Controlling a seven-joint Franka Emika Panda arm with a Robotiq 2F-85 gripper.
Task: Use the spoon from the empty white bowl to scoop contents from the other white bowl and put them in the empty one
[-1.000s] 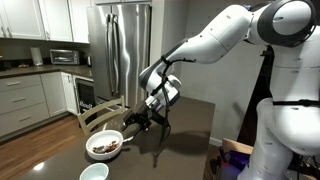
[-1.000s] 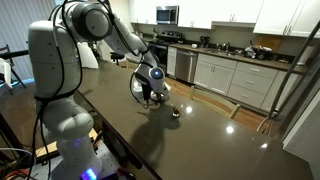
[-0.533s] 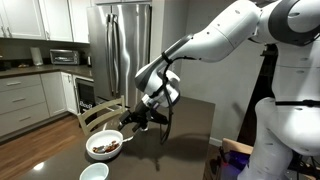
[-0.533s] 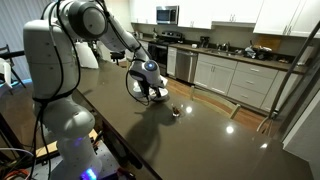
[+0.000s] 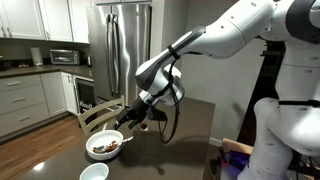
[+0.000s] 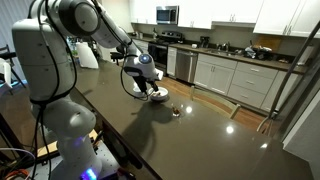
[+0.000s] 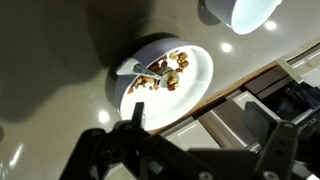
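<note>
- Directly below the black two-fingered Robotiq gripper [image 7: 210, 122], in the wrist view, the wider, shallow round white bowl [image 7: 195, 92] lay on the dark glossy table top [image 7: 50, 60].
- The gripper's jaws stood wide apart with nothing between them. In an exterior view the gripper [image 5: 129, 117] hung above that bowl [image 5: 104, 147], clear of its rim.
- The loose heap of small brown and tan chunks [image 7: 165, 72] sat in the half of the bowl farther from the fingers. The nearer half showed bare white.
- The small slim pale spoon [image 7: 130, 70] lay in this wider bowl, not in the gripper. Its handle crossed the rim on the side away from the smaller bowl, and its scoop end seemed to rest among the chunks.
- The smaller, deeper plain white bowl [image 7: 245, 12] stood beyond the wider bowl as seen from the gripper. It was near the wider bowl but not touching it, and the picture's edge cut it off.
- In an exterior view the smaller bowl [image 5: 93, 172] showed a plain white inside.
- Above the gripper the white Franka arm [image 5: 230, 35] slanted down over the table.
- Behind the gripper stood a tall stainless-steel fridge [image 5: 120, 45] and, on the counter beside it, a silver toaster oven [image 5: 63, 57]. Any lettering on either was too small to read.
</note>
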